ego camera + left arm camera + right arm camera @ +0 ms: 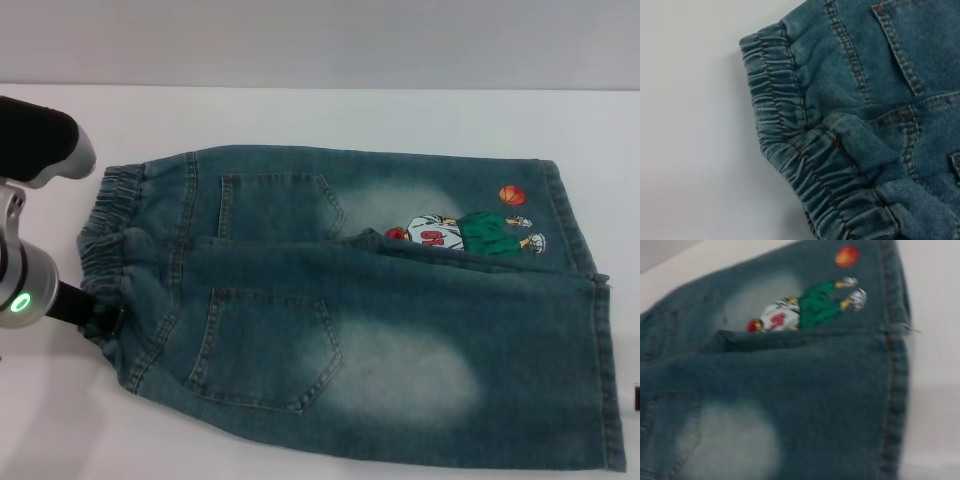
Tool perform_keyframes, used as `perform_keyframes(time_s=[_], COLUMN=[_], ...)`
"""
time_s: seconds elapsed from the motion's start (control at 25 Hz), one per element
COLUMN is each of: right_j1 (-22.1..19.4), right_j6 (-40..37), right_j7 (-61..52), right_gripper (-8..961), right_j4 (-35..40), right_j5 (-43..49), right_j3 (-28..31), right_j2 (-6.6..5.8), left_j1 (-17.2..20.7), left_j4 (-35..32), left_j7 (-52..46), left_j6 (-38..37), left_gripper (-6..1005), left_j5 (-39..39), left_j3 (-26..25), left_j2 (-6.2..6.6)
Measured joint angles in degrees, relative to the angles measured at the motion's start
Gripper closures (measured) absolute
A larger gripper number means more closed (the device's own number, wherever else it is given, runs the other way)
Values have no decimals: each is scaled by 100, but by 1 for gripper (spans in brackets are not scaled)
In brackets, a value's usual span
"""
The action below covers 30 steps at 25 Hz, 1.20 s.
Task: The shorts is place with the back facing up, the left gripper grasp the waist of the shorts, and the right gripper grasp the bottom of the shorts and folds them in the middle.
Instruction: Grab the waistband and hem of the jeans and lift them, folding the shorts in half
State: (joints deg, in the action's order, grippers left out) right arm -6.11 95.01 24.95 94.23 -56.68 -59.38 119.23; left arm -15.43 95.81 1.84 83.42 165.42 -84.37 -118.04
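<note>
Two end effectors near flat, unfolded shorts (370, 310) on the bench: left end effector (100, 312) at the waist (110, 240), grip unclear; right end effector (637, 398) barely visible, nothing folded yet.

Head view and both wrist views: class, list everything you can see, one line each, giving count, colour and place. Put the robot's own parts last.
shorts: one pair, faded blue-green denim, spread flat across the table with the back up.
waist of the shorts: one, gathered elastic band, at the robot's left end.
back pockets: two, same denim, near the waist.
cartoon patch: one, green and white figure with an orange ball, near the hems.
bottom of the shorts: two straight hems, at the robot's right end.
table: one, white, under everything.
left gripper: one, black, at the waist's near corner.
right gripper: one, black tip at the right edge, beside the hem.
</note>
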Motion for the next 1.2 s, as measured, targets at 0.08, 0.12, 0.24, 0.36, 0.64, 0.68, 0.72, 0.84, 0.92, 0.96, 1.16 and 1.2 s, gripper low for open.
perform_keyframes(time_s=[0.08,0.12,0.24,0.36,0.64,0.68,0.72,0.84,0.92,0.96,1.16,1.2], right_j1=[-8,-9,-8,-3,-4,-5,-7,-13,-11,-9,21,25], right_j6=[-25,-38,-64,-112,-126,-126,-126,-126,-126,-126,-128,-131], right_j7=[21,28,44,62,69,70,72,76,83,89,117,121], right_gripper=[219,219,220,220,219,219,219,219,220,220,218,218], right_j4=[-62,-92,-186,-261,-314,-329,-345,-386,-391,-394,-458,-481], right_j5=[118,146,157,153,129,126,124,123,137,145,151,152], right_j3=[-22,-27,-29,-55,-101,-101,-100,-100,-100,-100,-111,-135], right_j2=[5,5,5,10,13,13,13,13,13,13,13,13], left_j1=[-39,-62,-104,-133,-207,-209,-211,-214,-215,-215,-210,-210], left_j4=[-45,-72,-100,-107,-177,-179,-180,-180,-184,-187,-201,-205], left_j7=[0,0,0,0,0,0,0,-3,-4,-5,-7,-7], left_j6=[12,20,26,27,23,22,20,18,16,16,16,16], left_gripper=[743,752,773,790,805,805,805,806,807,807,808,809], left_j5=[0,0,0,0,-4,-6,-5,-7,-9,-11,-18,-21], left_j3=[0,0,0,0,3,16,28,59,71,74,79,79], left_j2=[0,0,0,0,0,0,0,0,0,0,0,0])
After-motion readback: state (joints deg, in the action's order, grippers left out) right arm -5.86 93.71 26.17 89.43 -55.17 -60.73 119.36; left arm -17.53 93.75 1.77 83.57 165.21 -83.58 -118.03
